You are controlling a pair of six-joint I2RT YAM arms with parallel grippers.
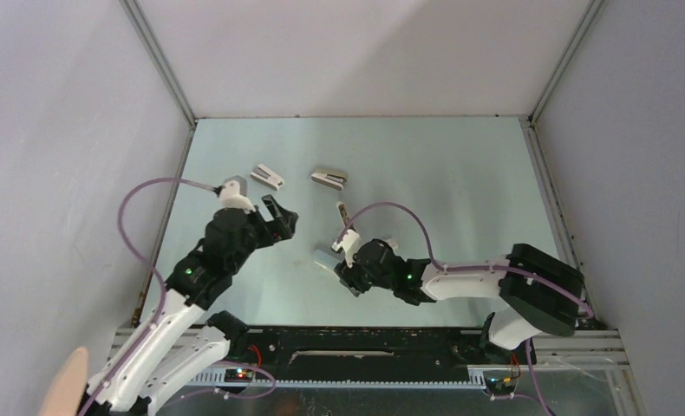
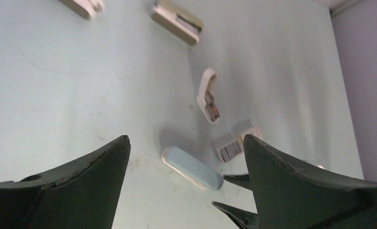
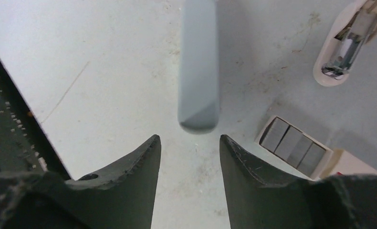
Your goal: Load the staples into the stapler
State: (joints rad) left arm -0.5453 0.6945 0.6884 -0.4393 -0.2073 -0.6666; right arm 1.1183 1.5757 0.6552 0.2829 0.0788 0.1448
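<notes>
Jaws of the left arm stand wide apart and hold nothing, above the desk (image 1: 443, 173). To their right the stapler (image 3: 198, 67), a slim pale bluish piece, lies flat on the desk. Jaws of the right arm are partly apart and empty, their tips just short of its near end. The staples (image 3: 294, 143), a white box with a grey tray, lie near the stapler without touching it.

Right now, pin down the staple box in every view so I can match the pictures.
Top external: the staple box is the small white shape just beyond the right pincer; tray too small to see.
Left wrist: right of centre, low, grey tray showing.
Right wrist: lower right.
Shared landmark: the right pincer's tips, close by the box in all three.
</notes>
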